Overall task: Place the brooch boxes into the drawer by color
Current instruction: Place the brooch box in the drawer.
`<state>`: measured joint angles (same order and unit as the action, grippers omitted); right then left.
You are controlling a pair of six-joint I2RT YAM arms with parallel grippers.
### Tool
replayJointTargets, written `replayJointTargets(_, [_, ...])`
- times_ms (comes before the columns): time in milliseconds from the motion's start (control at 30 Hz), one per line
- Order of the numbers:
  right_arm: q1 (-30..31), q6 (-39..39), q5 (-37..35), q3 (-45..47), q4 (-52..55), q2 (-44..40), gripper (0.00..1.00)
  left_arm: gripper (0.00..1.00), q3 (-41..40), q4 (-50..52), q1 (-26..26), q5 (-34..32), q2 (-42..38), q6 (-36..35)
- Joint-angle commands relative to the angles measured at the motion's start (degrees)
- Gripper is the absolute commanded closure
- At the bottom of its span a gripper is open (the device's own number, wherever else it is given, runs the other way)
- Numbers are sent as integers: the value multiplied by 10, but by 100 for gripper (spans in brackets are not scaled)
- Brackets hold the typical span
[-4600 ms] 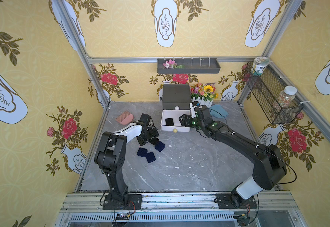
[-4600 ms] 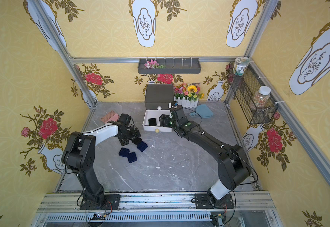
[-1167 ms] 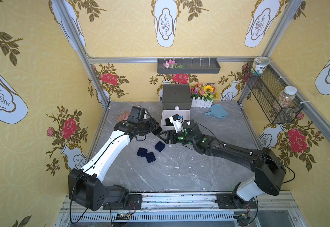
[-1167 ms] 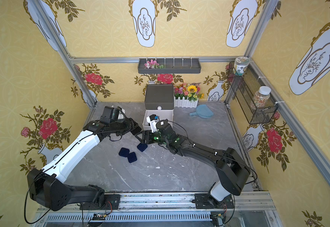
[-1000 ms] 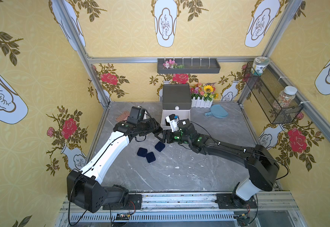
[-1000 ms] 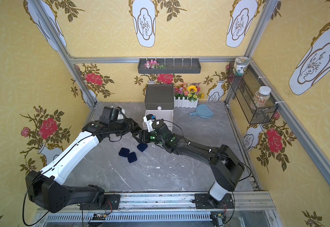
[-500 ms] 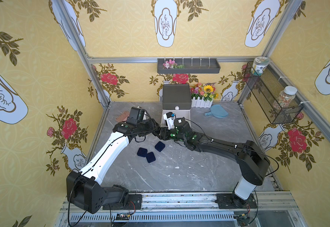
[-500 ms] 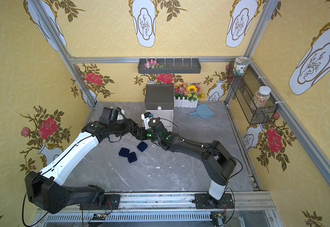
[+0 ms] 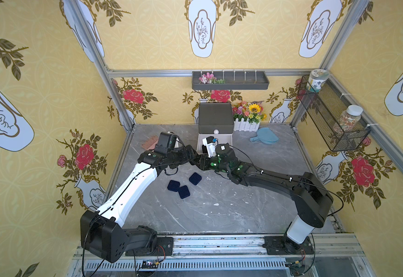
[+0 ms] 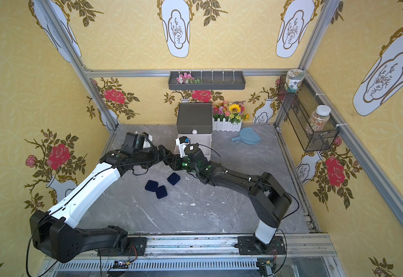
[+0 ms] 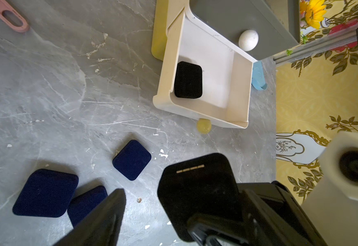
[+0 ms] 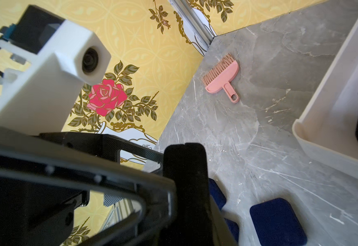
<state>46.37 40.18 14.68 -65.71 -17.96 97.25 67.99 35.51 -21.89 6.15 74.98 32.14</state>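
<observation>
Now L tool point(image 9: 192, 157) gapes open beside a black box point(image 11: 195, 187) pinched midair by R tool point(image 9: 203, 163); 2nd black box point(image 11: 188, 79) lies in white drawer point(image 11: 238, 89), 3 navy boxes point(image 9: 184, 191) on table point(image 9: 219, 211).

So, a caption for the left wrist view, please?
Black box in the right pincer, left pincer open; second black box in the white drawer, three navy boxes outside.

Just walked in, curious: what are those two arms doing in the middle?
They are sorting velvet brooch boxes into a small drawer chest. The right gripper seems to hold a black box in the air, with the left gripper open beside it. A second black box lies in the open white drawer; three navy boxes wait on the table.
</observation>
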Motion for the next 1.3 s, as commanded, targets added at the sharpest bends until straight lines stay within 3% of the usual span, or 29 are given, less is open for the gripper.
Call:
replayJointTargets(0, [-15,-19,-12,6,8,-25,79,2,-2,-6,-1,-37,-11,1])
replayJointTargets(233, [-107,-36,-5,7,101,-72,79,0,-30,-22,24,-94,-59,-17])
replayJointTargets(400, [-156,-60,-2,-34,176,-51,79,0,-80,-47,44,-122,-84,-40])
replayJointTargets(633, [-179,-80,-14,-74,202,4,79,0,-161,-125,47,-182,-176,-84])
replayJointTargets(800, [-187,-79,-22,-98,200,47,79,0,-188,-152,48,-190,-229,-112])
replayJointTargets(1067, [-188,-67,-20,-144,202,115,78,0,-194,-140,51,-193,-213,-123])
replayJointTargets(1267, [-188,-66,-33,-157,214,142,72,0,-197,-143,55,-190,-207,-133])
